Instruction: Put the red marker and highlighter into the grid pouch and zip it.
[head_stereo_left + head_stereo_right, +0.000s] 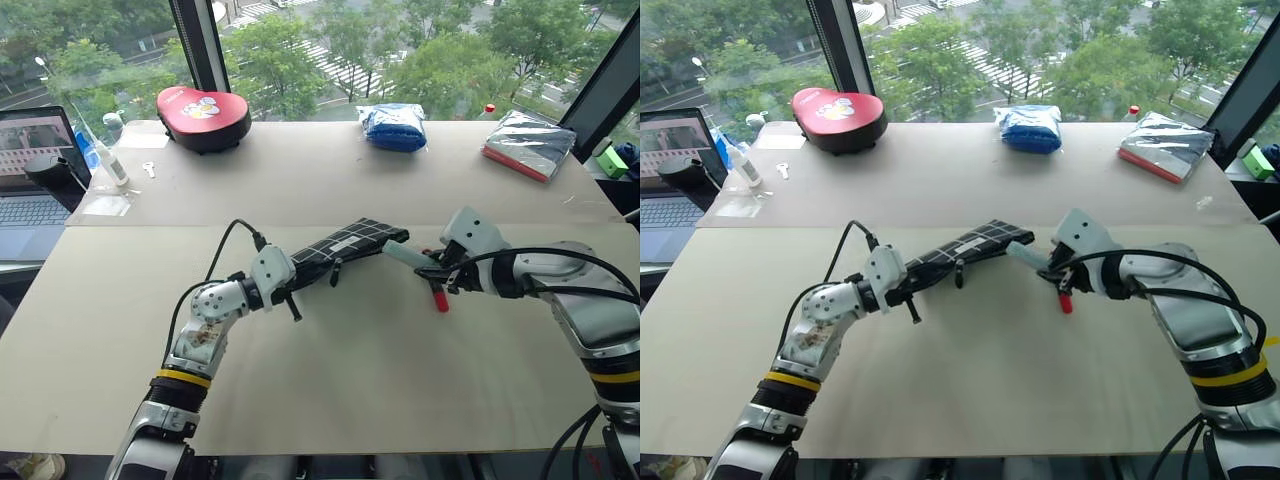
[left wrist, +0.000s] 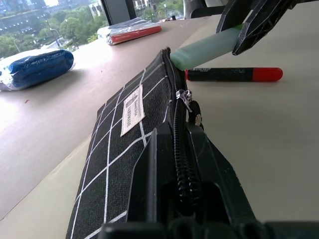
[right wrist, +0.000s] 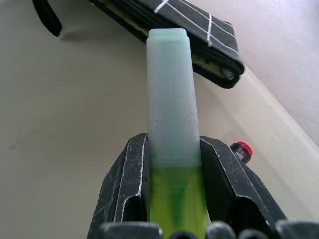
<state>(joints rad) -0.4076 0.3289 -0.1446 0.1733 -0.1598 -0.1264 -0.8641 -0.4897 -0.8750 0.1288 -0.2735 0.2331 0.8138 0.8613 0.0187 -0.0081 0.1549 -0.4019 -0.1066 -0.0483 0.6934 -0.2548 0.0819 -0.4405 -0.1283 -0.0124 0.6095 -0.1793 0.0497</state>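
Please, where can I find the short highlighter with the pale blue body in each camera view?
Left eye view: short pale-blue highlighter, right of centre.
Right eye view: just right of centre.
Left wrist view: upper middle.
Right wrist view: centre, upright.
Shared landmark: black fabric grid pouch, its end beside the highlighter's tip.

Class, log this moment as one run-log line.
left gripper: shut on grid pouch | right gripper: shut on highlighter, at pouch end | red marker: on table

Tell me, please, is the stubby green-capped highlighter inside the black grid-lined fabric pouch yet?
Out: the highlighter, gripped by the right claw, only reaches the pouch mouth.
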